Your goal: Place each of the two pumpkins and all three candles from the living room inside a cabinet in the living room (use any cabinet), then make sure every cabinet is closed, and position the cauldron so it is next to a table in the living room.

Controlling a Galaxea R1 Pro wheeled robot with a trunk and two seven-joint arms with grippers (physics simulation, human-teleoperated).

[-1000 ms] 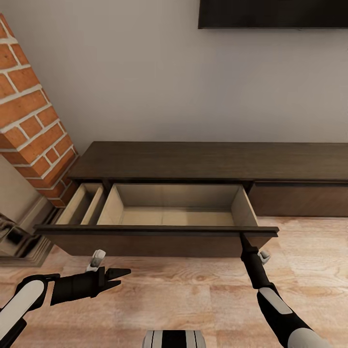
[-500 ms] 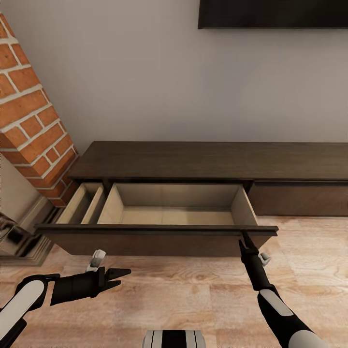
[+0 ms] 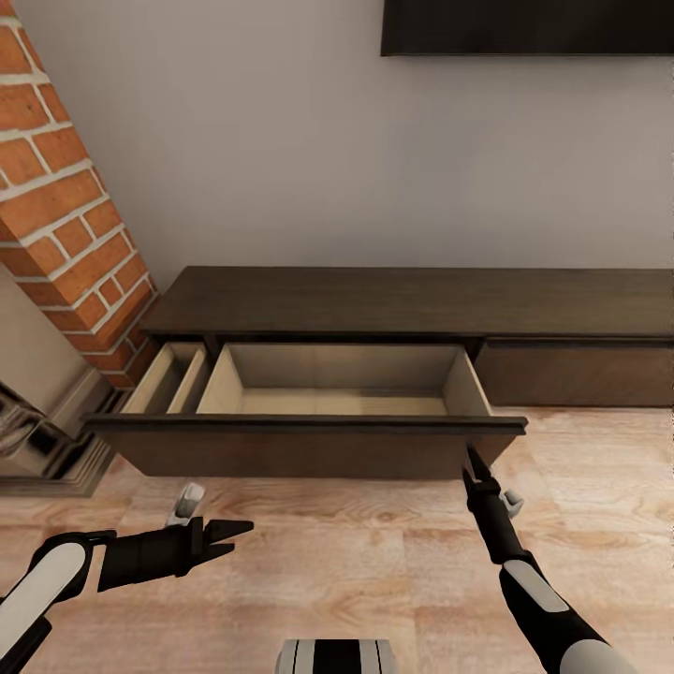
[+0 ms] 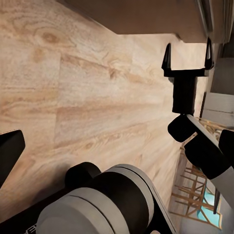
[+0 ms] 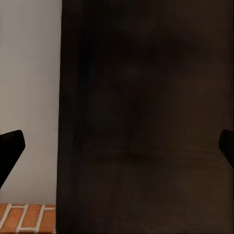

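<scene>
Cabinet (image 3: 412, 304) drawer open — right end cut off; left claw (image 3: 241, 535) and right claw (image 3: 473, 461) both apart.

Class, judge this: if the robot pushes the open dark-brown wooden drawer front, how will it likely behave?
The dark-brown wooden drawer probably slides straight back, being a stiff plank front. Its pale compartments look bare, so likely light. The right tool, near its right end, may skew it slightly.

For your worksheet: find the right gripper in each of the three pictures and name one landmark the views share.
Head view: right gripper, lower right, just below the open drawer front.
Left wrist view: upper right, fingers apart.
Right wrist view: fingertips at both side edges.
Shared landmark: the dark drawer front.
</scene>
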